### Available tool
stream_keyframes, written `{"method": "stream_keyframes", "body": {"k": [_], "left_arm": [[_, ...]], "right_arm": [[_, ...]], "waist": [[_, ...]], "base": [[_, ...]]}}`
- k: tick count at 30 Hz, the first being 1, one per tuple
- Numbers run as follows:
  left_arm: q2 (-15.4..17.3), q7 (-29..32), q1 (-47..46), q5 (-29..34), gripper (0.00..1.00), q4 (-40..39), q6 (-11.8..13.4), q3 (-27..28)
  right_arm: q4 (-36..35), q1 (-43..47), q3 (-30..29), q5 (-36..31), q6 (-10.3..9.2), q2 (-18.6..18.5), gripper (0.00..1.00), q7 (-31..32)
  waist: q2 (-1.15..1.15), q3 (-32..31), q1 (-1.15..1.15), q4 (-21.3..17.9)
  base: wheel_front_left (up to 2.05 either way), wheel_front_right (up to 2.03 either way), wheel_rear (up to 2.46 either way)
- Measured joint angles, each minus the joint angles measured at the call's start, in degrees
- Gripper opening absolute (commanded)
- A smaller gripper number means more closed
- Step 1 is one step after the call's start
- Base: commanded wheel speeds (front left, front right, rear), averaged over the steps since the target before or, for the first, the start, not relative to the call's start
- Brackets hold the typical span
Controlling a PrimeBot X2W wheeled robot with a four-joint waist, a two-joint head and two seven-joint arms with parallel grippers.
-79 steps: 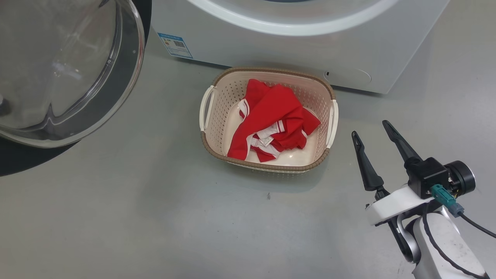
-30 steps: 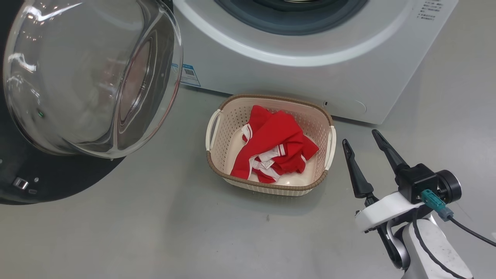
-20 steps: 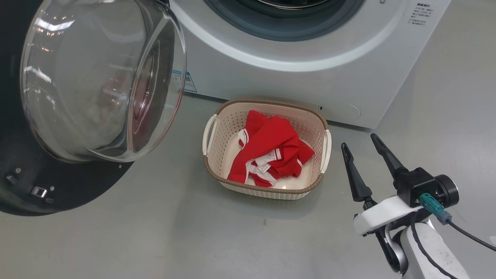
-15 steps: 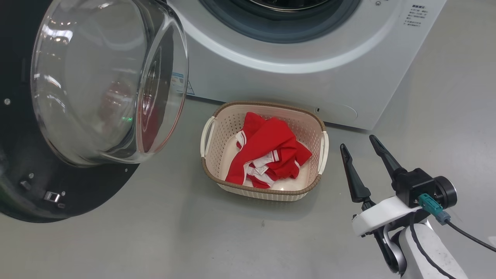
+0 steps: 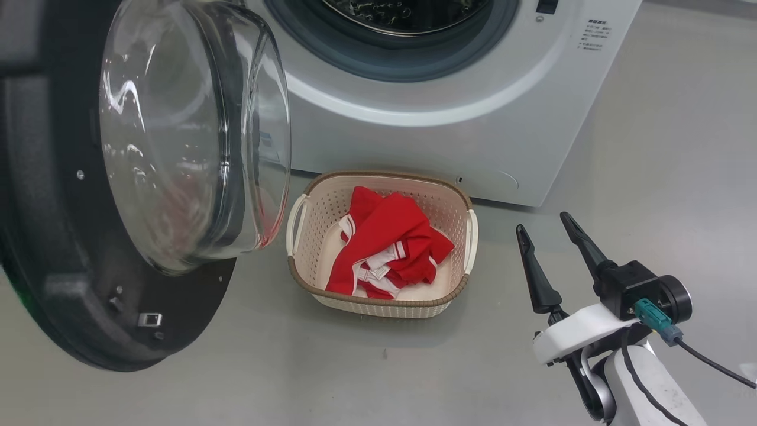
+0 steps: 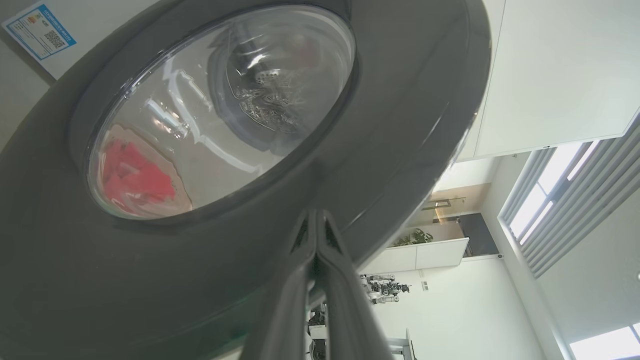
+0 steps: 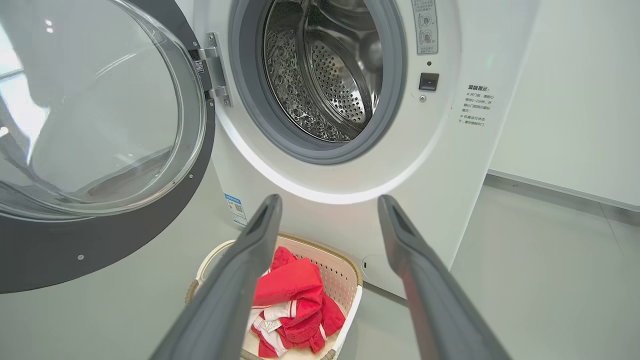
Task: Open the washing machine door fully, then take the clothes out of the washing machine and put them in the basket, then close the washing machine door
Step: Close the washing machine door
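Observation:
The washing machine door (image 5: 59, 266) stands partly open at the left, its glass bowl (image 5: 195, 136) turned toward the white washing machine (image 5: 414, 136). The steel drum (image 7: 325, 75) looks bare inside. Red clothes (image 5: 384, 242) with white trim lie in the cream basket (image 5: 378, 302) on the floor in front of the machine. My left gripper (image 6: 316, 215) is shut with nothing in it, tips at the door's black outer face (image 6: 400, 125). Right of the basket, my right gripper (image 5: 542, 223) hangs open with nothing between its fingers. In the right wrist view it (image 7: 328, 198) points at the machine above the basket (image 7: 350, 272).
Grey floor spreads around the basket and to the right of the machine. A blue label (image 7: 235, 207) sits low on the machine's front, by the door hinge (image 7: 215, 65). A white wall stands to the machine's right.
The head view has tilted up, bringing the drum opening into view. The door has swung round toward the machine. My right gripper has stayed open beside the basket.

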Motion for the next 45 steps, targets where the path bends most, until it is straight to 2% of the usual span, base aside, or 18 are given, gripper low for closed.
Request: {"method": "stream_keyframes", "body": {"k": [14, 25, 32, 45], "left_arm": [[-3.43, 2.11, 4.1, 0.0, 0.0, -8.68, -0.01, -2.7], [-4.66, 2.53, 4.41, -0.02, 0.0, -12.89, 0.03, -5.26], [-4.67, 2.53, 4.59, 0.0, 0.0, -15.07, 1.32, -6.42], [-4.55, 1.37, 0.42, 0.82, 0.0, -17.59, 5.54, -9.17]], "right_arm": [[-0.02, 0.04, 0.8, 0.67, 0.0, 1.07, 1.0, -0.02], [-1.43, 0.02, 1.67, 0.74, 0.0, 1.47, 1.0, -0.19], [-2.44, -0.05, 1.92, 1.02, -0.21, 1.56, 1.0, -0.43], [-4.49, -0.16, 2.1, 1.76, -0.74, 1.78, 1.0, -0.43]], "waist": [[0.0, -1.51, 0.0, -5.31], [0.0, -1.35, 0.0, -11.11], [0.0, -0.73, 0.0, -15.37], [0.0, 2.6, 0.0, -22.44]], "base": [[0.0, 0.0, 0.0], [0.0, 0.0, 0.0], [0.0, 0.0, 0.0], [0.0, 0.0, 0.0]]}}
